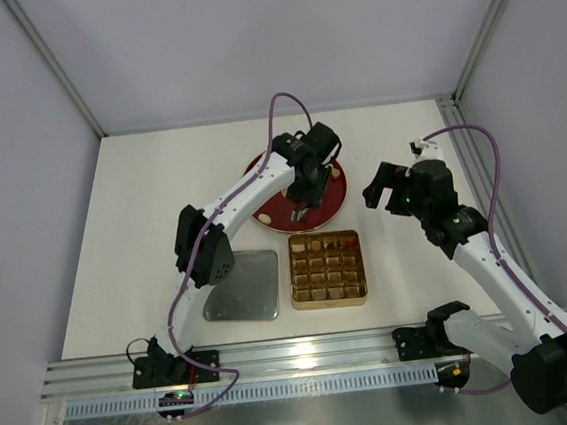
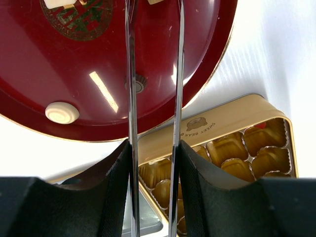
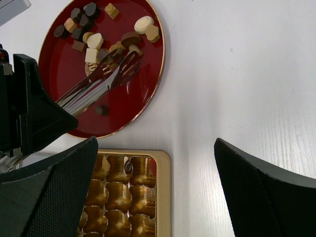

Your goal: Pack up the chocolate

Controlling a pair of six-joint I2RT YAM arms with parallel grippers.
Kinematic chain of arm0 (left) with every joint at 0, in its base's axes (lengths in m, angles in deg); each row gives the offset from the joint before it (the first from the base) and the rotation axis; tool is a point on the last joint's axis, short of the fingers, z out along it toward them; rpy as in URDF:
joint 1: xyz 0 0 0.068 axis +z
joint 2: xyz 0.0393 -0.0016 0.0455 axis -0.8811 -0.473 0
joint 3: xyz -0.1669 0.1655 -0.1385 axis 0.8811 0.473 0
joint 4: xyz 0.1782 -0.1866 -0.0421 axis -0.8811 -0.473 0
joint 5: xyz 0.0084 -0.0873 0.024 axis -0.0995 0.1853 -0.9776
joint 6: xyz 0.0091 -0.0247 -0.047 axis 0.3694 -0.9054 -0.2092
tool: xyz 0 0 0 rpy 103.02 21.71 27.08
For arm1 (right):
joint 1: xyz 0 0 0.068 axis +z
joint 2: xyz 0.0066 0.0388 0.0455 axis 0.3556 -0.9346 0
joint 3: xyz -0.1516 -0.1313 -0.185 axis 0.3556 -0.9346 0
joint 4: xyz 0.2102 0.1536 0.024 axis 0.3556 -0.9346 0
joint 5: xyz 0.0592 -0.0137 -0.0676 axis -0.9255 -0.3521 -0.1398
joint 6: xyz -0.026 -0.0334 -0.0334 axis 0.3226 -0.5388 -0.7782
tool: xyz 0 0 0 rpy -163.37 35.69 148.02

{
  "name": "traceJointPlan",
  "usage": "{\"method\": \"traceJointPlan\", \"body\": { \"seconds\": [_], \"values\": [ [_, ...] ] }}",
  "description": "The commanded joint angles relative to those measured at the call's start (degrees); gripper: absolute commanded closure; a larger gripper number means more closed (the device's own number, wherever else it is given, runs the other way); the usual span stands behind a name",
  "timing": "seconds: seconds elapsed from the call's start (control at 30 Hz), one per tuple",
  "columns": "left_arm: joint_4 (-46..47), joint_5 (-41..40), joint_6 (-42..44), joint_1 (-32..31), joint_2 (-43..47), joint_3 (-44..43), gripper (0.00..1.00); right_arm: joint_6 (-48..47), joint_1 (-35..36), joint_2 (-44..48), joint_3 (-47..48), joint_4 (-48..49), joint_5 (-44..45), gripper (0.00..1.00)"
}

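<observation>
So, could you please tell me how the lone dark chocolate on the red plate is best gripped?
I'd pinch the dark chocolate across its round sides, coming down from above with the tongs: it lies flat and alone on the red plate, both flanks free.

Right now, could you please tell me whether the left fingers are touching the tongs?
Touching. The left wrist view shows both left fingers pressed against the outer sides of the tongs above the red plate.

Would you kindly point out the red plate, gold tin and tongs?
red plate [image 3: 146, 85]: right wrist view, bare inner surface.
gold tin [image 2: 232, 116]: left wrist view, labelled side wall.
tongs [image 3: 93, 91]: right wrist view, one metal arm.
</observation>
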Motion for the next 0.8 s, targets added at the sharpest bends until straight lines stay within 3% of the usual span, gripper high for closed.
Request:
{"method": "traceJointPlan", "body": {
  "seconds": [0.0, 0.47, 0.77],
  "values": [
    [1.24, 0.77, 0.42, 0.25, 0.29, -2.58, 0.59, -0.62, -0.42, 0.25, 0.12, 1.66, -0.48, 0.0],
    [0.01, -0.11, 0.68, 0.25, 1.96, -3.11, 0.69, -0.54, -0.5, 0.08, 0.03, 2.01, -0.83, 0.0],
    [-0.96, -0.99, 1.3, 0.69, 4.16, -3.19, 0.7, -0.36, -0.59, -0.28, 0.29, 2.18, -0.92, 0.0]
  ]
}}
